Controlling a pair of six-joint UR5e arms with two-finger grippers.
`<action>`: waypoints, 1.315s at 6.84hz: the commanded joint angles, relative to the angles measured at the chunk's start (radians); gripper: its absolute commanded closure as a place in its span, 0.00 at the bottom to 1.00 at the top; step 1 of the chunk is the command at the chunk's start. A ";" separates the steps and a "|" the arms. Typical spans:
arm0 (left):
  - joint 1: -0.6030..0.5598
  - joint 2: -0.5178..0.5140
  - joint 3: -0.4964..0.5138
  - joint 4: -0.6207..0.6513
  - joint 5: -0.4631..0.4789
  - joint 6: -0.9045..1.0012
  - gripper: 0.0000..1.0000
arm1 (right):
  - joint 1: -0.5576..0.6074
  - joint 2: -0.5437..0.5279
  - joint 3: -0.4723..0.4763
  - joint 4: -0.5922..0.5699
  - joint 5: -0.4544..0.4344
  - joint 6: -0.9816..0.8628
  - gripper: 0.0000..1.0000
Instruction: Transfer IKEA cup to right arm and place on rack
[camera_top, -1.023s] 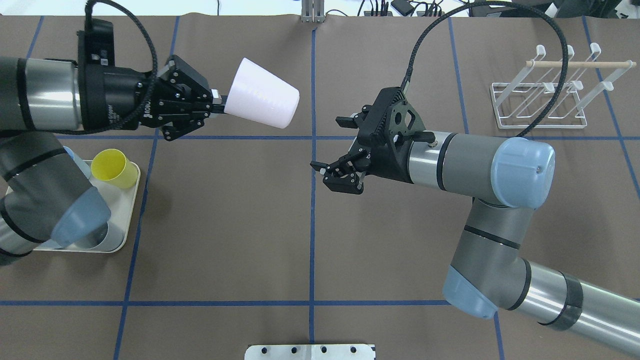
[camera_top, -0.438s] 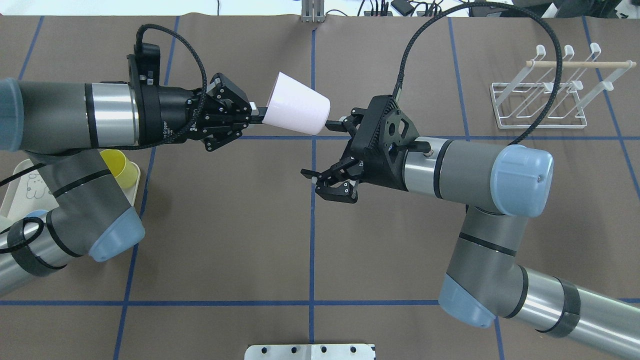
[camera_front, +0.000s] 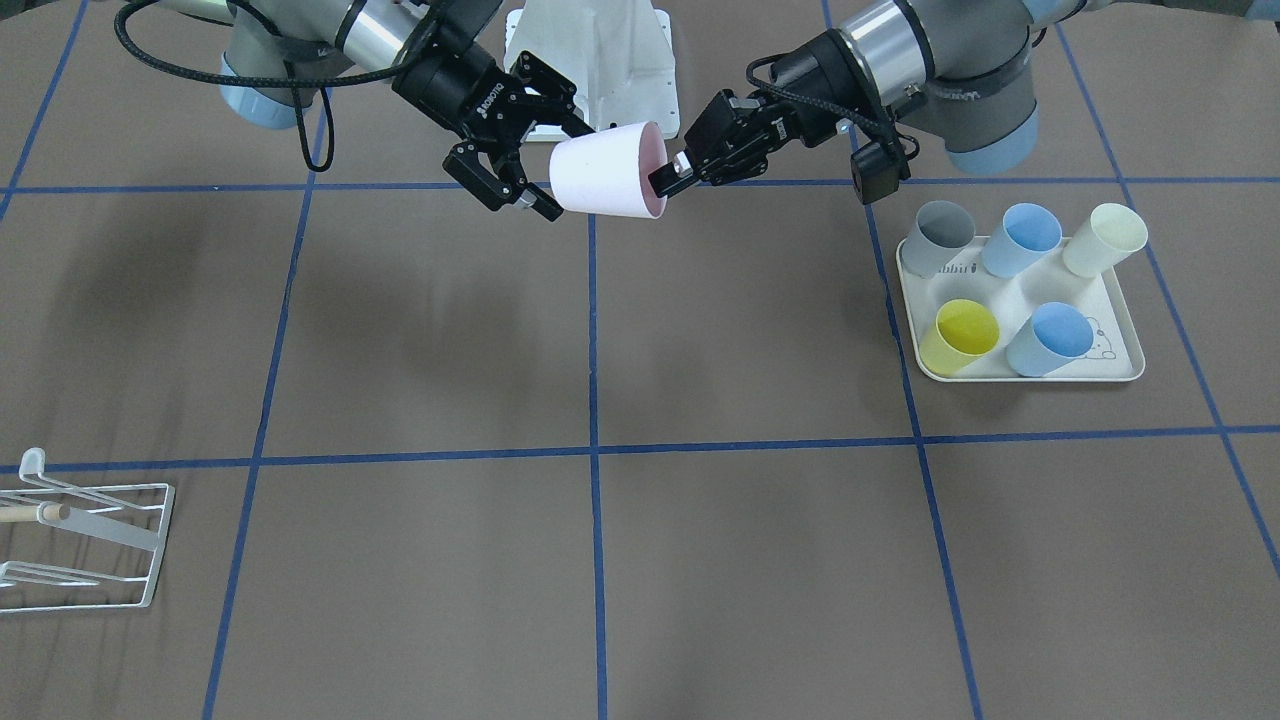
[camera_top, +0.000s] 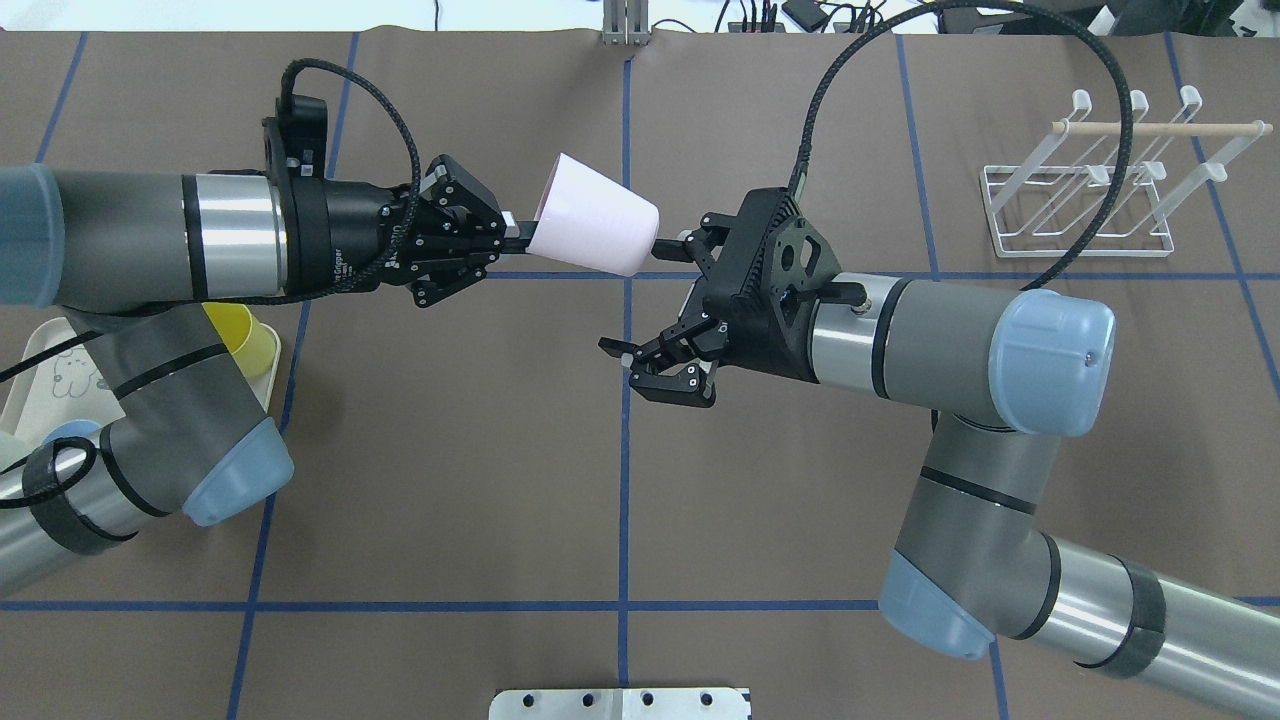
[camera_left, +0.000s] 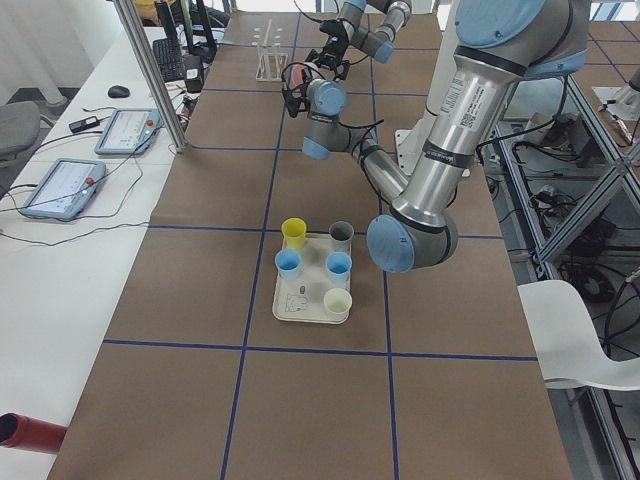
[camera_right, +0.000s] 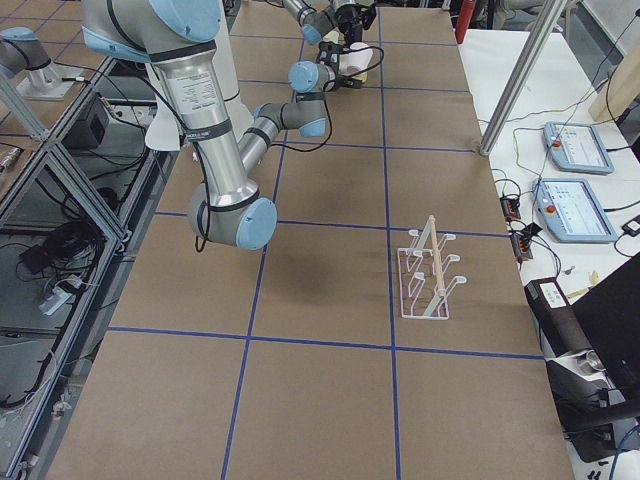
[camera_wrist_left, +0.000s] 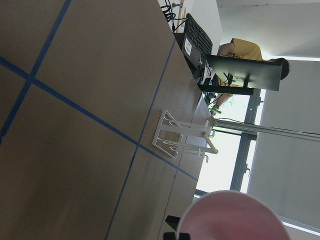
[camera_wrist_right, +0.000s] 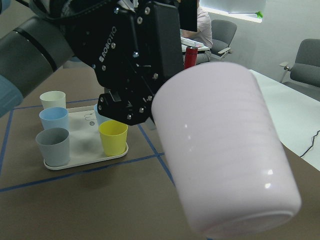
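Now left jaws pinch the pink cup (midair, by its rim); right jaws gape beside it.

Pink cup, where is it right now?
In the overhead view the pink cup hangs above the table's middle, pinched at its rim by the left gripper, with the open right gripper just right of it.
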 joint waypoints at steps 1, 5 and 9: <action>0.004 0.005 -0.010 -0.005 -0.004 0.030 1.00 | 0.000 -0.007 -0.005 0.000 -0.002 -0.001 0.02; 0.042 0.008 -0.015 -0.003 -0.002 0.079 1.00 | -0.002 0.001 0.000 0.000 0.000 -0.003 0.02; 0.047 0.014 -0.018 -0.005 -0.002 0.079 1.00 | -0.002 0.001 0.000 -0.002 -0.015 -0.015 0.02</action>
